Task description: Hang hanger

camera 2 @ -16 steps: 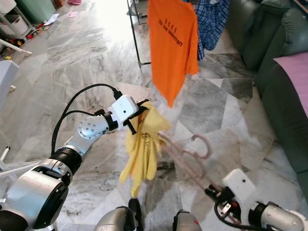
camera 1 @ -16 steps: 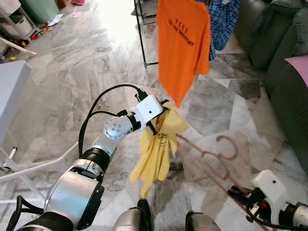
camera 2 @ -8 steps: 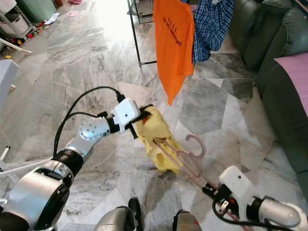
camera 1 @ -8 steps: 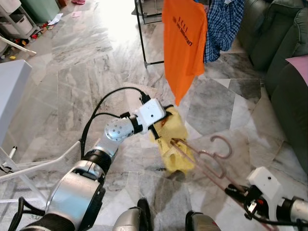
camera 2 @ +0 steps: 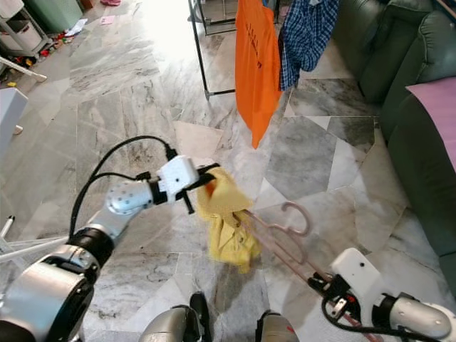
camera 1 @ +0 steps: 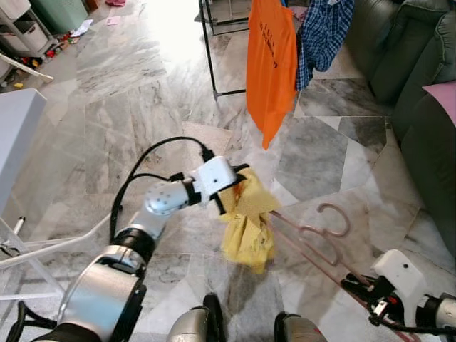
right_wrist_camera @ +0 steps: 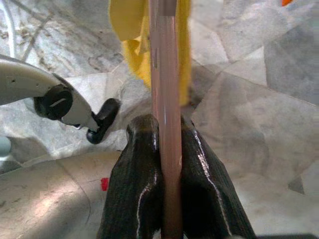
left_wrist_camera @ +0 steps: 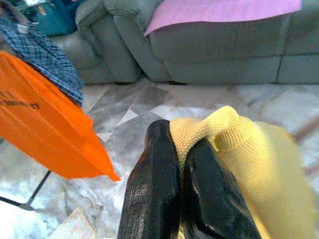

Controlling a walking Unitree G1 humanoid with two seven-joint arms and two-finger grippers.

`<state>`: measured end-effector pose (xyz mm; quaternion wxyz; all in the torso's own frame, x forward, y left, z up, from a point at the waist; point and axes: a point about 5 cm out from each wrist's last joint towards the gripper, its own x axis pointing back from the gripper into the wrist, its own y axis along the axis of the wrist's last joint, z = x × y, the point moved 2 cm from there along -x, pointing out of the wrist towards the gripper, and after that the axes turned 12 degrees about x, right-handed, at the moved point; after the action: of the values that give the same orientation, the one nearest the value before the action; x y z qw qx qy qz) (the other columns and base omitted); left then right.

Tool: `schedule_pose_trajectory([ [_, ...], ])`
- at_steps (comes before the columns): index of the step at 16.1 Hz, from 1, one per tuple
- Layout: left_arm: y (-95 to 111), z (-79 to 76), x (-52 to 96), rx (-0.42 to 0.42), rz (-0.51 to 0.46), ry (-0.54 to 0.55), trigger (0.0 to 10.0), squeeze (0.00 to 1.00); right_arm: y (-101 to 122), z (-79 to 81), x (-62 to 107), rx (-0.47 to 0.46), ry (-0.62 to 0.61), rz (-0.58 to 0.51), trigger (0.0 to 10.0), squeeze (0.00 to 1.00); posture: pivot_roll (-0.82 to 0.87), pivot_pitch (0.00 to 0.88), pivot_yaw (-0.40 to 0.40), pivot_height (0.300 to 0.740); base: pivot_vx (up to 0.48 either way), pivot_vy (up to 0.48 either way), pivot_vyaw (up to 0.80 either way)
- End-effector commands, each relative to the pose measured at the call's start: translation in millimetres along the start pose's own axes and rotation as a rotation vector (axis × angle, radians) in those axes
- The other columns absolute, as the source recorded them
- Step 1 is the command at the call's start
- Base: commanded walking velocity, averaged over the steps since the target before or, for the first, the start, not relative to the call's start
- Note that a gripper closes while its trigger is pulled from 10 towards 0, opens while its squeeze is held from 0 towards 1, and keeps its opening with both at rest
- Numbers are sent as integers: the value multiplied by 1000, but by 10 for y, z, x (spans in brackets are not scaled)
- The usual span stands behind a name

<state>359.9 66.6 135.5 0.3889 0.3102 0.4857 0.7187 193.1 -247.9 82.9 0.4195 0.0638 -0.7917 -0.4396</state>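
Note:
My left gripper (camera 1: 229,187) is shut on the top of a yellow garment (camera 1: 248,221), which hangs bunched above the marble floor. In the left wrist view the two black fingers (left_wrist_camera: 154,174) pinch a fold of the yellow knit cloth (left_wrist_camera: 239,144). A pink hanger (camera 1: 313,235) runs from low on the right up to the garment, its far end at or in the cloth and its hook (camera 1: 336,216) pointing up. My right gripper (camera 1: 358,286) is shut on the hanger's near end. The right wrist view has the pink bar (right_wrist_camera: 163,59) clamped between the fingers (right_wrist_camera: 137,164).
An orange T-shirt (camera 1: 271,64) and a blue plaid shirt (camera 1: 322,32) hang on a black rack (camera 1: 210,50) ahead. A grey sofa (camera 1: 420,85) with a pink cloth lines the right side. A white table (camera 1: 14,128) stands at the left. My feet (camera 1: 206,324) are below.
The yellow garment, long and loose one second ago, is now bunched short. The hanger's end is still at it. The orange shirt has turned more edge-on.

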Motion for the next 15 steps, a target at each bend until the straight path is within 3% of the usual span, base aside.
schedule_pose_trajectory([
  [1,22,-19,26,-13,-27,-15,10000,0,4,-1,-8,4,-10,-13,10000,0,-236,257,163,740,0,0,0],
  [4,47,-131,-10,-4,-64,-63,10000,0,24,-33,-92,-1,-38,-37,10000,0,-234,255,160,740,0,0,0],
  [6,154,-272,-67,10,-153,-113,10000,0,35,10,-189,-13,-20,-55,10000,0,-227,254,158,740,0,0,0],
  [9,223,-397,-140,21,-196,-156,10000,0,76,119,-319,-27,48,-85,10000,0,-218,255,157,740,0,0,0],
  [13,359,-471,-202,20,-244,-208,10000,0,41,198,-444,-30,86,-74,10000,0,-223,255,160,740,0,0,0],
  [15,466,-451,-198,11,-281,-210,10000,0,-22,113,-527,-66,2,-59,10000,0,-225,255,162,740,0,0,0],
])
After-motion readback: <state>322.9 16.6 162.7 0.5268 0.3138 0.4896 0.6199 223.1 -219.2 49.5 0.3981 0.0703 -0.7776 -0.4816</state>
